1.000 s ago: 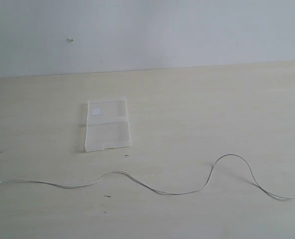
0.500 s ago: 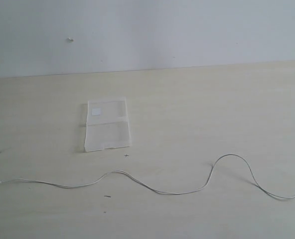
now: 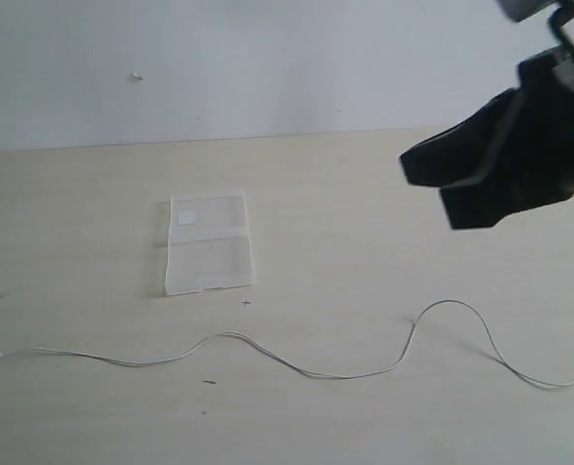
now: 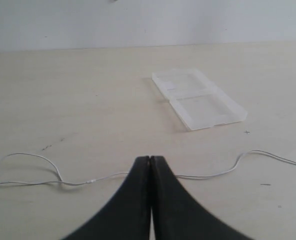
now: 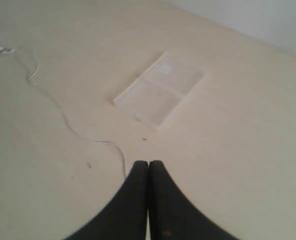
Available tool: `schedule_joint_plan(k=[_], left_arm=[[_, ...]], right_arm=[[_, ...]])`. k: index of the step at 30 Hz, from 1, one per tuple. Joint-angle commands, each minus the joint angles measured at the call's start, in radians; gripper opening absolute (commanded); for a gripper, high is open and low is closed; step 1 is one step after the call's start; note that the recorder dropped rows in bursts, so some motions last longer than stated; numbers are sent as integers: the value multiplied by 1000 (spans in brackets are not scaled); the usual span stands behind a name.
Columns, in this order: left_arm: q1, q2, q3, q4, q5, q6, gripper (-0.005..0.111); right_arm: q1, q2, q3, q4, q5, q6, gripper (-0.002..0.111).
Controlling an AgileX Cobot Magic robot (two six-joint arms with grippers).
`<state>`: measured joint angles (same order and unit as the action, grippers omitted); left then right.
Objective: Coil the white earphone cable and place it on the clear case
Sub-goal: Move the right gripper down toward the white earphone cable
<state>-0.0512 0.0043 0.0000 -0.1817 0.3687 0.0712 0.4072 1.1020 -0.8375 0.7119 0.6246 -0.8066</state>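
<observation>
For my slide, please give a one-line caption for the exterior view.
Right gripper, shut, hovers above the table; white earphone cable lies uncoiled, apart from the clear case.

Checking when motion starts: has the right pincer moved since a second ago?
Yes. The right pincer has entered from the right, toward the clear case, which stays put.

Table [image 3: 365, 223]: pale wood look, faint grain, matt.
Case [image 3: 209, 260]: clear plastic, smooth, slightly milky, edges catch light; white label [image 3: 186, 217] looks like paper.
Cable [image 3: 306, 372]: thin white cord, smooth, plastic-like sheath.
Left gripper [image 4: 150, 161], right gripper [image 5: 148, 165]: black, matt, smooth, plastic look.
Wall [image 3: 268, 58]: white, matt, even.
</observation>
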Motion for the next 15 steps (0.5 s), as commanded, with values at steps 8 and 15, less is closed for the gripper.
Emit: schedule_joint_plan(k=[8, 15], left_arm=[[2, -4, 0, -1, -5, 1, 0], [2, -4, 0, -1, -5, 1, 0]], right_arm=[[93, 408, -209, 37, 195, -132, 12], [159, 610, -286, 41, 151, -222, 34]])
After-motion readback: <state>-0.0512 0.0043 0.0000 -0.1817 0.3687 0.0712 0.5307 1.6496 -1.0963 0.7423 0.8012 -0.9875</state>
